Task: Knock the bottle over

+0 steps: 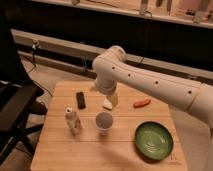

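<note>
The bottle point(72, 120) is small, whitish and translucent, and stands upright on the left part of the wooden table point(65, 155). A white paper cup point(104, 122) stands just to its right. My white arm comes in from the right, bends at its elbow point(113, 62) and points down. The gripper point(108, 102) hangs well above the table behind the cup, to the right of the bottle and beyond it. It is apart from the bottle.
A black rectangular object point(80, 99) lies behind the bottle. An orange-red object point(141, 103) lies at the right rear, and a green plate point(154, 141) at the front right. A black chair point(15, 107) stands left of the table.
</note>
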Controlling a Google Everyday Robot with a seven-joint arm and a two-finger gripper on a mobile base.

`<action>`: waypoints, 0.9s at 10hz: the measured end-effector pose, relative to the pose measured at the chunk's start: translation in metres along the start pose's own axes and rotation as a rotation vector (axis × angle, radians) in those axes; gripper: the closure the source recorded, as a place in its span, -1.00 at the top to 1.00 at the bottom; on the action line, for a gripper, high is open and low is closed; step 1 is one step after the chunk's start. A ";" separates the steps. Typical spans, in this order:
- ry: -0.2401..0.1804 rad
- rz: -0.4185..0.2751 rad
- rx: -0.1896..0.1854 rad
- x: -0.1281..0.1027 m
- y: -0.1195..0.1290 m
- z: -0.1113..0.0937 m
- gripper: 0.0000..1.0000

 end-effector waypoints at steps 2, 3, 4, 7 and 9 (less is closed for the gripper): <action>-0.003 -0.020 0.006 -0.003 -0.002 0.001 0.26; -0.002 -0.040 0.019 -0.004 -0.002 0.001 0.13; -0.002 -0.089 0.043 -0.010 -0.006 0.001 -0.11; -0.012 -0.188 0.077 -0.029 -0.024 0.014 -0.78; -0.026 -0.261 0.074 -0.048 -0.040 0.025 -1.00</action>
